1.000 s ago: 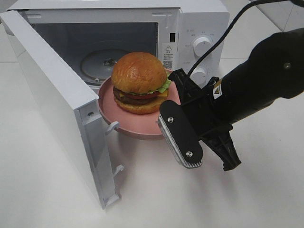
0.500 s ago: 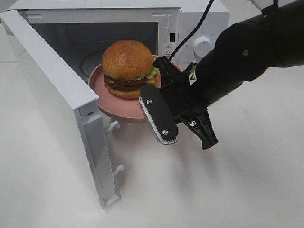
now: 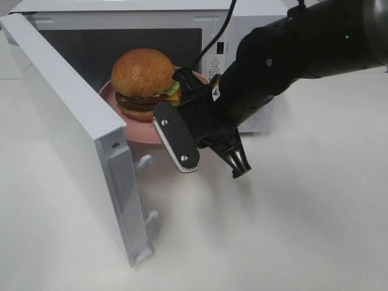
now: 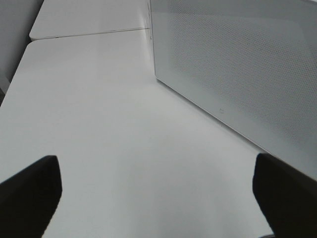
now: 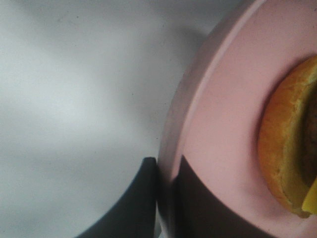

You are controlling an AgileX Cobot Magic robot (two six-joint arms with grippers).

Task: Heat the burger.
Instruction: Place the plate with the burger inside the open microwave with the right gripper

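Gripping plate (image 3: 142, 129) rim with right gripper (image 5: 166, 198), burger (image 3: 144, 82) aboard, upper centre, seemingly partway into microwave (image 3: 248, 15). Spread wide at left gripper (image 4: 157, 191), above table (image 4: 99, 124).

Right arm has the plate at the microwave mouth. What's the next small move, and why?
Probably ease the right gripper a little deeper into the microwave, level, before lowering. It is shut on the rim of the pink plate, and the plate with the burger seems only partly past the opening, its near edge outside beside the open door.
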